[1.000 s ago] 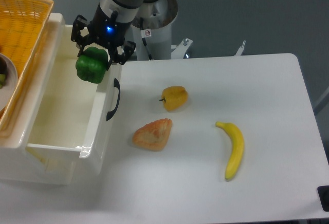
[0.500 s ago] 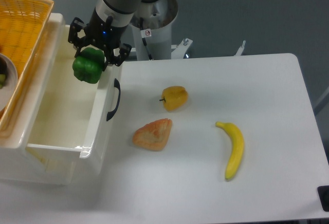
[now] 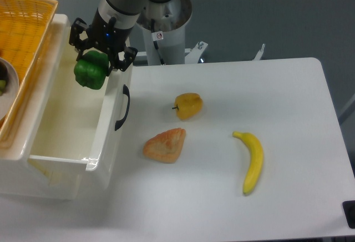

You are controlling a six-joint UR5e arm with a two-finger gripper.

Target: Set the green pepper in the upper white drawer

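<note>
Camera: tool [image 3: 94, 59] grips green pepper [image 3: 90, 70], stem hidden.

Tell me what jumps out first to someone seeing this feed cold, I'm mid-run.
The bright green pepper stands out first, gripped in the black pincer and hanging over the open upper white drawer at the left, near its far end. Next come the loose items on the white table: a yellow-orange pepper in the middle, an orange pastry-like piece in front of it, and a banana to the right.
</note>
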